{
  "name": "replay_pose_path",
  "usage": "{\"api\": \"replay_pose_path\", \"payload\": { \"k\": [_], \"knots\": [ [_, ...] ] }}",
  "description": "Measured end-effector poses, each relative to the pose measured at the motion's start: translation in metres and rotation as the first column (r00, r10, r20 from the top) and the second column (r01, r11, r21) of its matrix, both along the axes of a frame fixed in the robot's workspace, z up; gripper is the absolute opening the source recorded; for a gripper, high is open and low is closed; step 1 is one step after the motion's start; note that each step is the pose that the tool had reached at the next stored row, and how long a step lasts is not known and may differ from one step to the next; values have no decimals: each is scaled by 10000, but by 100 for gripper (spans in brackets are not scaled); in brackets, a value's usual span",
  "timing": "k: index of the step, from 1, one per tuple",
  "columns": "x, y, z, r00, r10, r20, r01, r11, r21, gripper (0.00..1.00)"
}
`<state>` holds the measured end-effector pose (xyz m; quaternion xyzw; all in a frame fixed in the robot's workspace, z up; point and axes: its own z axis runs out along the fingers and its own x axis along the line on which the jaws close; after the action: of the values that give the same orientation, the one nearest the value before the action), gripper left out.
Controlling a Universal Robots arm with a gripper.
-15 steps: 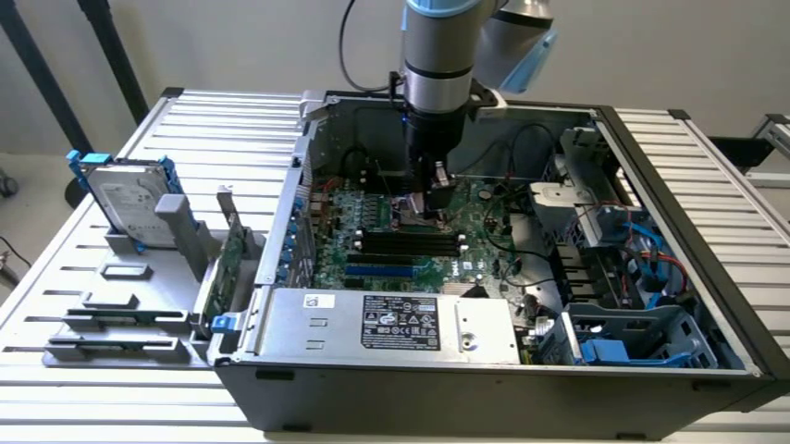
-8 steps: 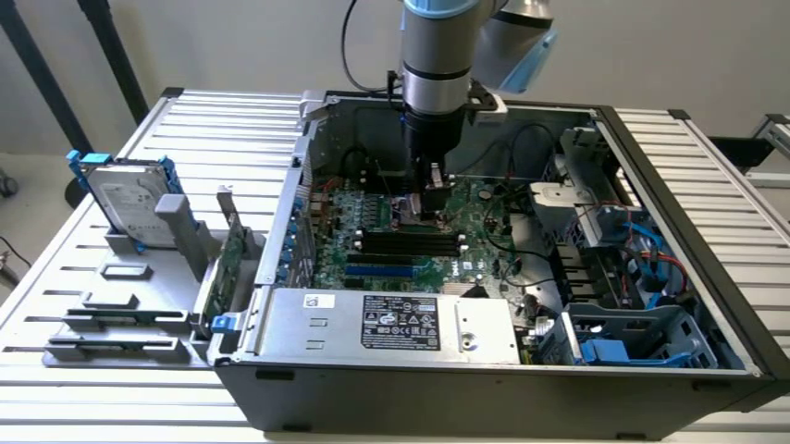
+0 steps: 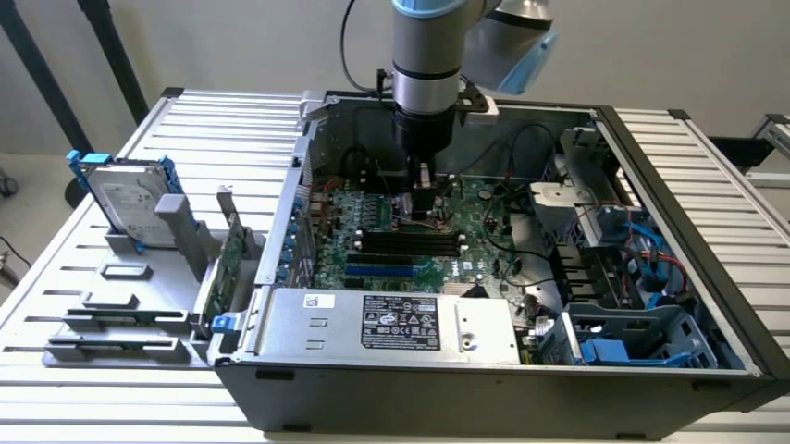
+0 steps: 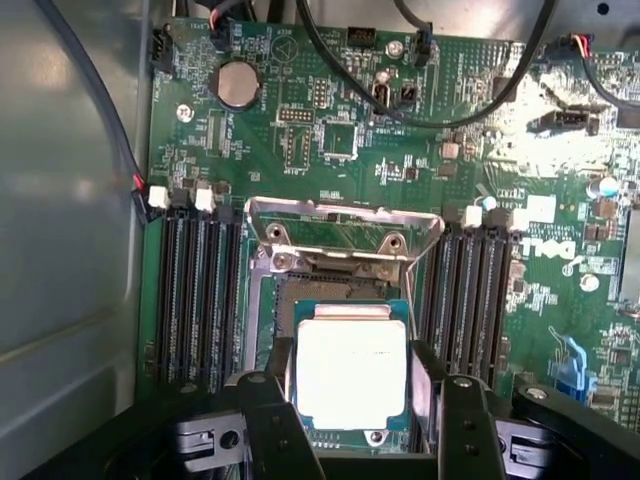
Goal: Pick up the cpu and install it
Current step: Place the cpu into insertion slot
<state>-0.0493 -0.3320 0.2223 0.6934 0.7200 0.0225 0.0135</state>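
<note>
LIVE | claw point(image 4: 357, 405) - clamped on the cpu point(image 4: 350, 365), fingers point(image 4: 275, 420) tight against two opposite edges | cpu dead centre in the claw, low over the open socket point(image 4: 322, 285) on the motherboard point(image 4: 400, 150), edges square with the memory slots point(image 4: 195, 290) | looks: flat square, pale silver lid, thin green rim - load plate point(image 4: 345, 225) flipped up, clear of it

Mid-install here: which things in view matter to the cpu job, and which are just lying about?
In the job: cpu, claw, open socket frame, motherboard.
Lying about: hard drive, labelled silver box, upright card beside the case.
</note>
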Motion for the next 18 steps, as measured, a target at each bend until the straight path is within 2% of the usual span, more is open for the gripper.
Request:
{"api": "replay_pose_path", "payload": {
  "k": [6, 11, 18],
  "knots": [
    [-16, 77, -2, 10000, -63, 78, 63, 10000, 4, 55],
    [-16, 81, -37, 9996, -134, 258, 134, 9999, 11, 55],
    [-23, 81, -132, 9981, -501, 372, 501, 9987, 14, 55]
  ]
}}
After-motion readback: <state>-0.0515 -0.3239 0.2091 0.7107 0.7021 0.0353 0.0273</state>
